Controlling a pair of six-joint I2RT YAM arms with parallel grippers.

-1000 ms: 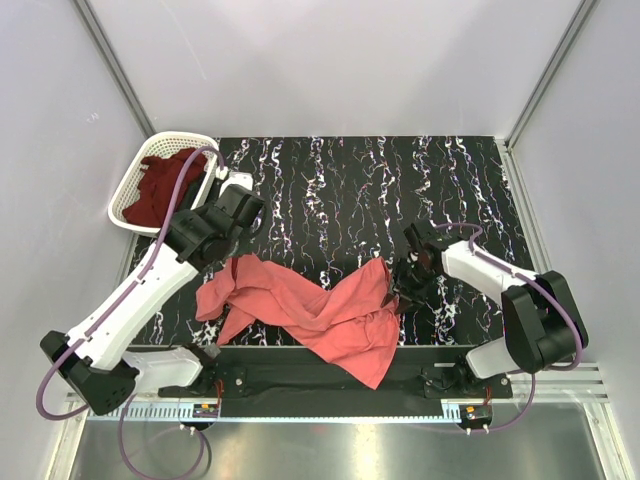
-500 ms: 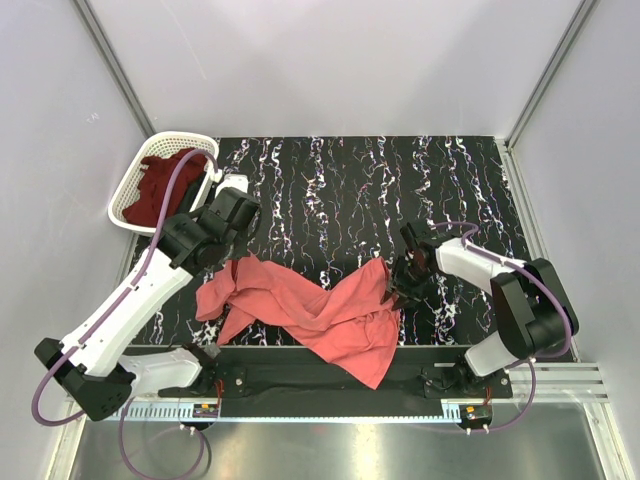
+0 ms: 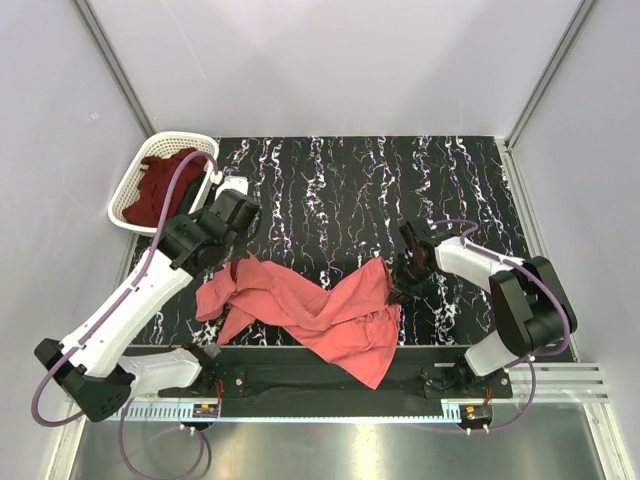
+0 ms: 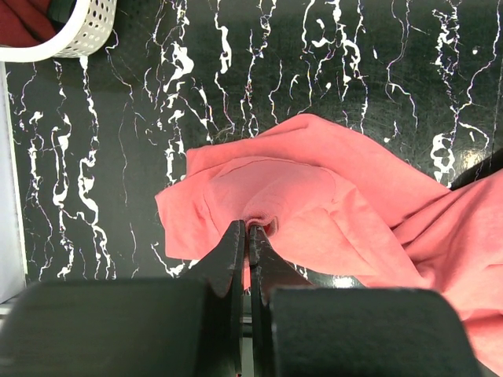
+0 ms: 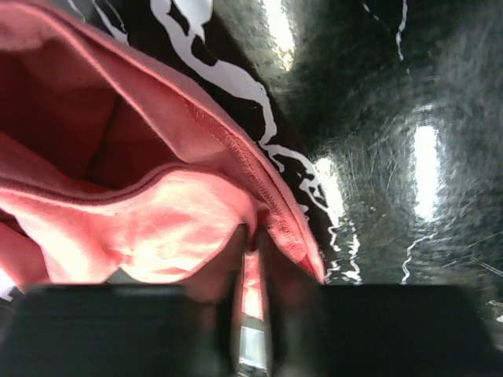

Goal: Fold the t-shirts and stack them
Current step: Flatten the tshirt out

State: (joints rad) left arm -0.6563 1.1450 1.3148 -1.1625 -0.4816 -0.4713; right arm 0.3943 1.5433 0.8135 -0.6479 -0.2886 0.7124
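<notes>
pink t-shirt (image 3: 325, 308) in left gripper (image 4: 247, 229), right gripper (image 5: 253, 237)

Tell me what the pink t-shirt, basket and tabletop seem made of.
The salmon-pink t-shirt: soft matte cloth, likely cotton; it creases and has a stitched hem. The basket: probably white plastic, a moulded lattice. The tabletop: hard, glossy black with white veins, marble-look; stone or laminate, can't tell.

The left gripper (image 4: 247, 229) pinches the salmon-pink t-shirt (image 4: 330, 200) (white basket (image 4: 85, 30) top-left).
</notes>
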